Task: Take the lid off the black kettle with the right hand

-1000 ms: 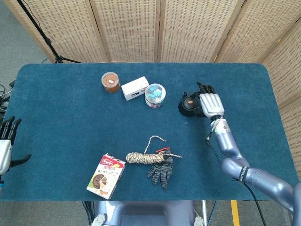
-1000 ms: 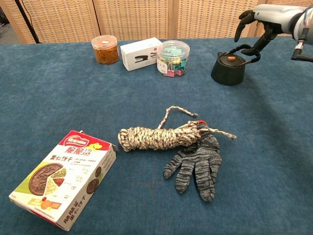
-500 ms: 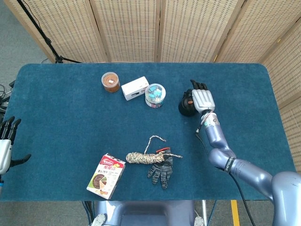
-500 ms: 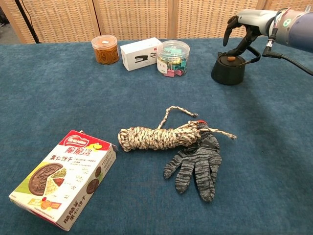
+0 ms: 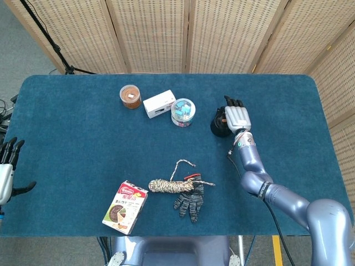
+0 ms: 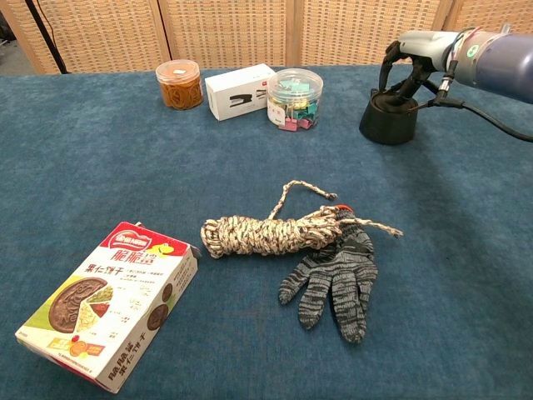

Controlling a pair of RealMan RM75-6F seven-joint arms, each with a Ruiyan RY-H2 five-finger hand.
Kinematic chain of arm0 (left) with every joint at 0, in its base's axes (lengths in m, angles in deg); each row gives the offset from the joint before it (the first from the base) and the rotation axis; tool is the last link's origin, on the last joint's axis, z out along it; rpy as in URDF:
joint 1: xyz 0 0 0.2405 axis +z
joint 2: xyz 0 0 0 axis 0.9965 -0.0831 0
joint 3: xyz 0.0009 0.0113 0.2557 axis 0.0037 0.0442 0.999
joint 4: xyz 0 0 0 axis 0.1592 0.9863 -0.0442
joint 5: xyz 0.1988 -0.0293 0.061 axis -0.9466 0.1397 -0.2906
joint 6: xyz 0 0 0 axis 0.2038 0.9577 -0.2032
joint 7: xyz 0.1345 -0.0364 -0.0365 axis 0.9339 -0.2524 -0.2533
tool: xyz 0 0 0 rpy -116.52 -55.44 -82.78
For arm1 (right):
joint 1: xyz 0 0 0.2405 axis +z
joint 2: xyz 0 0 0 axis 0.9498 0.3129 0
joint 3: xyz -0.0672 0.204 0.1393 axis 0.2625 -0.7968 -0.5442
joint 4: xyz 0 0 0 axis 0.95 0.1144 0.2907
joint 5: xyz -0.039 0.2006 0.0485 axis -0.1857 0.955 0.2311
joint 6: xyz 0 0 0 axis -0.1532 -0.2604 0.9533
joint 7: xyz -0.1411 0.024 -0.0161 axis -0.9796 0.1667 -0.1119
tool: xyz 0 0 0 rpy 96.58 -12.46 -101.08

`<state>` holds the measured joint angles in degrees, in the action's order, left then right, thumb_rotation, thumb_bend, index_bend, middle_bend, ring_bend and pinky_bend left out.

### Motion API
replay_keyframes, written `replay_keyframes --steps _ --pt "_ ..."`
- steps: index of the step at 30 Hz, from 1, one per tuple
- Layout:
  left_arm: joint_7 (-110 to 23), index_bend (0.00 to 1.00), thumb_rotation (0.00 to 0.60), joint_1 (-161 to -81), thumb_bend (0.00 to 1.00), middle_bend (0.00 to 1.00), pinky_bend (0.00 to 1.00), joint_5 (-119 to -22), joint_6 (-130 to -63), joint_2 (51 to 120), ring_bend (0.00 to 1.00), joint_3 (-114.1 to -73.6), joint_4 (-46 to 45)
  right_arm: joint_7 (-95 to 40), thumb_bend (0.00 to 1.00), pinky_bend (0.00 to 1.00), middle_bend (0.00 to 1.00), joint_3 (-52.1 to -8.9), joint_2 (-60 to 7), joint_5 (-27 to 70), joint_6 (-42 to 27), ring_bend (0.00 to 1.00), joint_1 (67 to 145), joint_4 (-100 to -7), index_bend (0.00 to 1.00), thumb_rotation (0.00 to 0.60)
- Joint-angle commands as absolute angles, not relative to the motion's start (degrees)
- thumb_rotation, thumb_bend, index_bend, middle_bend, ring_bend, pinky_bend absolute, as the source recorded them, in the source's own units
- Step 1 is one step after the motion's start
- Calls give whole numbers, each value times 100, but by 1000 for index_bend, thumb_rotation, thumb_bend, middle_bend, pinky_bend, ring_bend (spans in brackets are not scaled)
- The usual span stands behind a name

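Note:
The black kettle (image 5: 218,127) (image 6: 386,122) stands on the blue table at the right, its lid on. My right hand (image 5: 237,116) (image 6: 414,52) hangs directly over it. Thumb and fingertips (image 6: 405,88) reach down and close on the lid (image 6: 390,102), hiding its orange knob in the chest view only. The kettle's handle passes under the palm. My left hand (image 5: 6,173) sits at the far left edge of the head view, fingers apart and holding nothing.
Behind and left of the kettle stand a tub of clips (image 6: 295,98), a white box (image 6: 240,91) and an orange jar (image 6: 178,83). A rope bundle (image 6: 266,233), a grey glove (image 6: 333,282) and a biscuit box (image 6: 108,304) lie nearer the front.
My right hand has swung left from beside the kettle to over it and lowered. In the chest view only, its fingers now hide the orange knob that showed before. The left hand has not moved.

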<state>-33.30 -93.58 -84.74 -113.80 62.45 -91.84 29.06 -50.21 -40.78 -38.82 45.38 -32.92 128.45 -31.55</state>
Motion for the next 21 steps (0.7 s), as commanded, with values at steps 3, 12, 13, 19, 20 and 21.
replay_keyframes --steps 3,12,13,19,20,21 --pt "-3334 0 600 -9359 46 0 0 -8465 -11382 6244 0 -9186 2911 -4990 397 0 0 -4038 -3986 4558 -3370 0 12904 -2945 425 600" --pt "-3349 0 600 -9361 46 0 0 -8436 -11367 6231 0 -9188 2929 -4903 398 0 0 -4009 -4102 4477 -3429 0 12964 -2760 432 600" --pt "-3351 0 600 -9361 46 0 0 -8435 -11366 6230 0 -9187 2931 -4907 398 0 0 -4006 -4107 4476 -3431 0 12968 -2747 435 600" --pt "-3407 0 600 -9353 46 0 0 -8442 -11376 6209 0 -9190 2929 -4940 399 0 0 -4000 -4169 4521 -3460 0 13001 -2616 438 600" --pt "-3410 0 600 -9353 46 0 0 -8446 -11375 6208 0 -9188 2927 -4942 399 0 0 -4000 -4177 4527 -3466 0 13004 -2601 440 600" --pt "-3414 0 600 -9353 45 0 0 -8449 -11375 6206 0 -9188 2927 -4945 400 0 0 -4000 -4184 4533 -3471 0 13007 -2588 442 600"
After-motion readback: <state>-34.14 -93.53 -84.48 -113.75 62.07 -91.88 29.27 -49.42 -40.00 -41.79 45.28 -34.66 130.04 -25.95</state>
